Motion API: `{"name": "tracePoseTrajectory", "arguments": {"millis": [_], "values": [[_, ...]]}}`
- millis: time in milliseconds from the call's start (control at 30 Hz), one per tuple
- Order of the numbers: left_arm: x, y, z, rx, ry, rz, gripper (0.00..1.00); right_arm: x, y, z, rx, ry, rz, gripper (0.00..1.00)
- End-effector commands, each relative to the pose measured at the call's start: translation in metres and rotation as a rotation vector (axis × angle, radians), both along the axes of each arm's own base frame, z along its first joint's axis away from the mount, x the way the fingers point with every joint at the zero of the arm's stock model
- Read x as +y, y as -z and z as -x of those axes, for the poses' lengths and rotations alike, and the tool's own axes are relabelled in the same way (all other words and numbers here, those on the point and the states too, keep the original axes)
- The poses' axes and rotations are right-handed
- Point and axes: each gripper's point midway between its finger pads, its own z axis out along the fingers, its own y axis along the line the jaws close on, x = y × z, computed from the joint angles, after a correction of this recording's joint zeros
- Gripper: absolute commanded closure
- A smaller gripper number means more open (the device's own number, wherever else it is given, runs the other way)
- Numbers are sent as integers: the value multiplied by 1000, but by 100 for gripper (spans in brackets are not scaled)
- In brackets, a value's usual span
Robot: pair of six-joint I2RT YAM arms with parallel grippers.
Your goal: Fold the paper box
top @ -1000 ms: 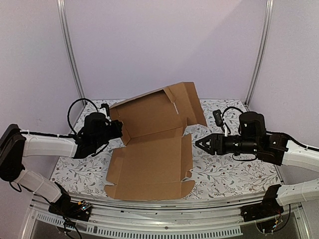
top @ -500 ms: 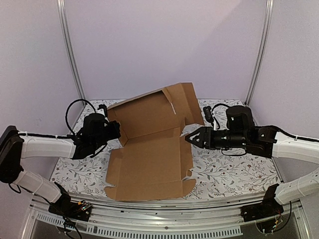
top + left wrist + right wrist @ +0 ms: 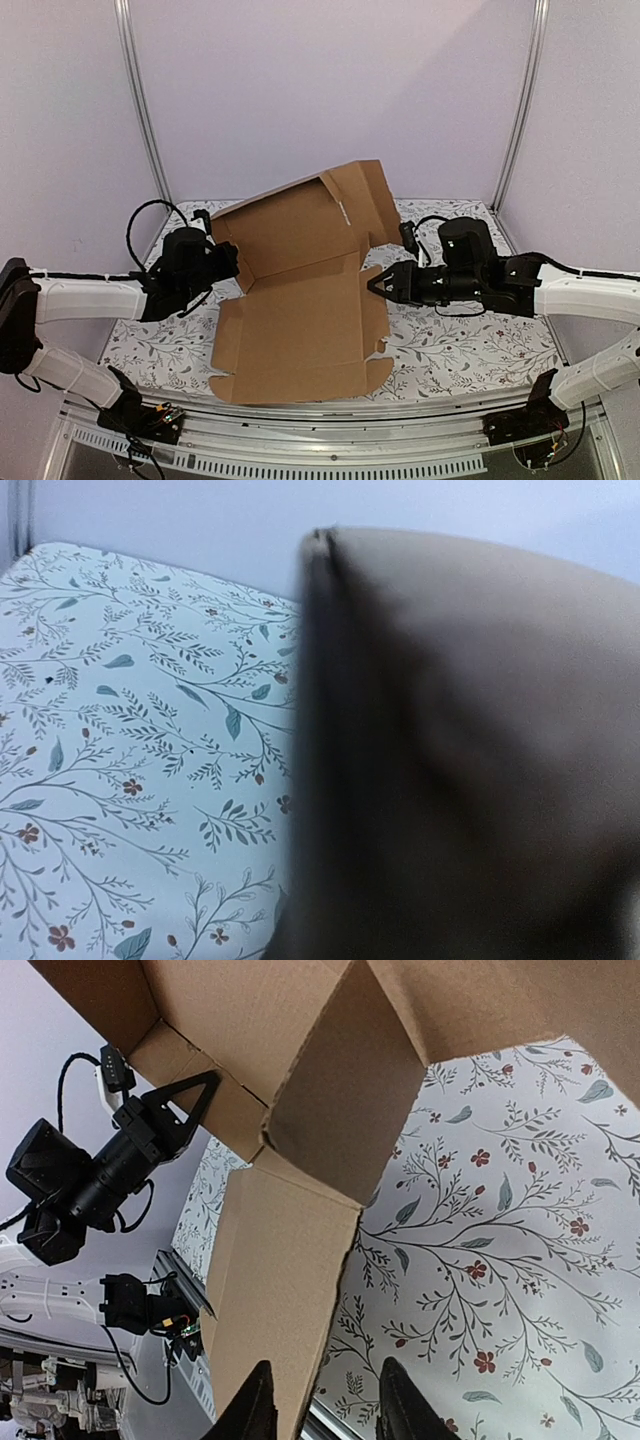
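Within left pincer, seemingly, paper box

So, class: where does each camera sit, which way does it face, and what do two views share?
Top external: above and behind the robot, looking down at the paper box on the floral table; both arms show.
Left wrist: on the left arm, close against the blurred box; no fingers show.
Right wrist: on the right arm, facing across the box; own fingers at bottom.
Shared: top and right wrist both show the left end effector.
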Motion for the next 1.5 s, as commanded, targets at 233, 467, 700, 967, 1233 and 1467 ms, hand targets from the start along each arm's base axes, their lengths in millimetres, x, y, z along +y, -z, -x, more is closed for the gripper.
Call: {"name": "tracePoseTrajectory", "arguments": {"millis": [233, 467, 700, 967, 1233, 1467], "values": [[-12, -7, 5, 13, 65, 147, 100, -4, -9, 9, -40, -13, -58, 88], [-19, -12, 7, 17, 108, 225, 100, -11, -12, 15, -79, -13, -121, 96], [-30, -18, 6, 7, 172, 309, 100, -15, -20, 21, -139, -20, -221, 97], [-50, -22, 8, 15, 283, 363, 100, -11, -25, 28, -201, -72, -310, 100], [-62, -31, 12, -5, 377, 406, 100, 6, -41, 38, -259, -181, -417, 100], [-73, -42, 16, -16, 451, 448, 100, 23, -44, 37, -258, -244, -465, 100]]}}
